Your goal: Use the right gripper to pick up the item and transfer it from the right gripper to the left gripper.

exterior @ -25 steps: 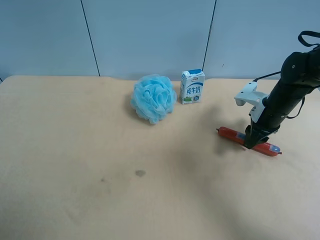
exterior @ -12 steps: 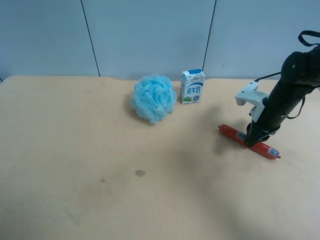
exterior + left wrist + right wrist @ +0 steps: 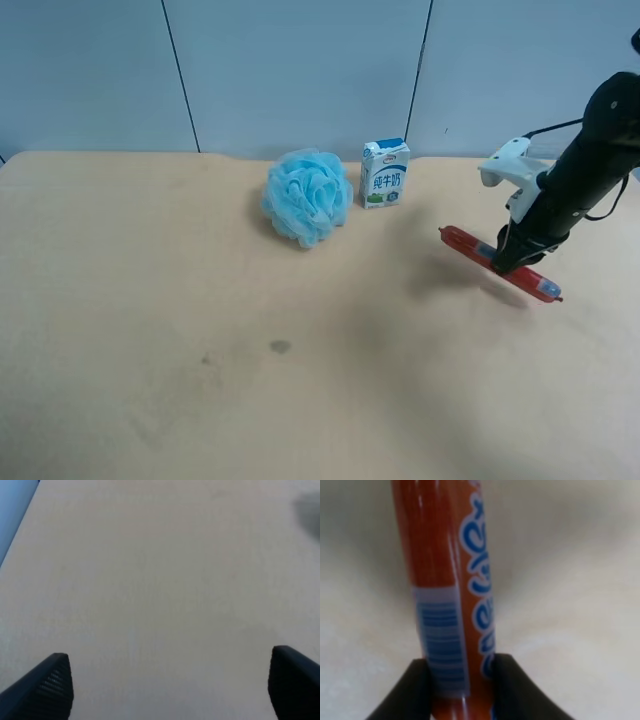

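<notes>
A pale beige surface [image 3: 150, 300] fills most of the exterior high view, with blue-grey wall panels [image 3: 300, 70] behind it. The black right arm [image 3: 585, 160] reaches in from that view's right edge and slopes down toward the surface. Near the far edge a fluffy blue bath puff [image 3: 308, 196] sits just beside an upright milk carton [image 3: 384, 173], white and blue with printed lettering; both are well apart from the arm.

The red sausage [image 3: 462, 242] is in the right arm's jaws, which are clenched on it around its middle. It hangs tilted, one end nearer the carton and higher, the other lower toward the view's right, and its shadow falls apart from it on the surface. In the right wrist view two black fingers [image 3: 415, 690] press its sides by a barcode and blue lettering.

The left arm's jaws are spread wide with nothing between them, their dark fingertips [image 3: 50, 685] over bare surface.

A small dark stain [image 3: 280, 346] marks the surface.
</notes>
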Controlling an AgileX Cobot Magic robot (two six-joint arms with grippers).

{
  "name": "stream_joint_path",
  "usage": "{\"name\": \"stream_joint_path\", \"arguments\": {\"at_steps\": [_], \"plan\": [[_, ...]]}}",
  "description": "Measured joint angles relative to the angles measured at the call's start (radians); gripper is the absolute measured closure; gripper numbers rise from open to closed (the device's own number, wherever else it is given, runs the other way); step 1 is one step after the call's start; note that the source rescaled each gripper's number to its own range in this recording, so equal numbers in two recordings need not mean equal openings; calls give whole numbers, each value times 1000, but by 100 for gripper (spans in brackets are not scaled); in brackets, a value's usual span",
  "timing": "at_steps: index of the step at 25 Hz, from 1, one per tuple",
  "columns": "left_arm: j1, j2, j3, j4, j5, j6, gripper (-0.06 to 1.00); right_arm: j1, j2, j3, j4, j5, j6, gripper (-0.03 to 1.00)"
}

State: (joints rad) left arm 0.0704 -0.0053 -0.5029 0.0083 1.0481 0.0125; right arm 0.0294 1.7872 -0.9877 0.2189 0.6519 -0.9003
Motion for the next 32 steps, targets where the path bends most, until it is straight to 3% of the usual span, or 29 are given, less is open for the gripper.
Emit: {"name": "stream_joint_path", "arguments": {"at_steps": [8,19,24,32], "plan": [[0,0,0,0,0,0,-6,71,-125,0,132,27,-28,94],[0,0,0,0,0,0,-6,252,-244,0,186,72,-41,94],[0,0,0,0,0,0,-6,261,-264,-4,256,79,-68,95],[0,0,0,0,0,0,-6,261,-264,-83,303,165,-84,95]]}}
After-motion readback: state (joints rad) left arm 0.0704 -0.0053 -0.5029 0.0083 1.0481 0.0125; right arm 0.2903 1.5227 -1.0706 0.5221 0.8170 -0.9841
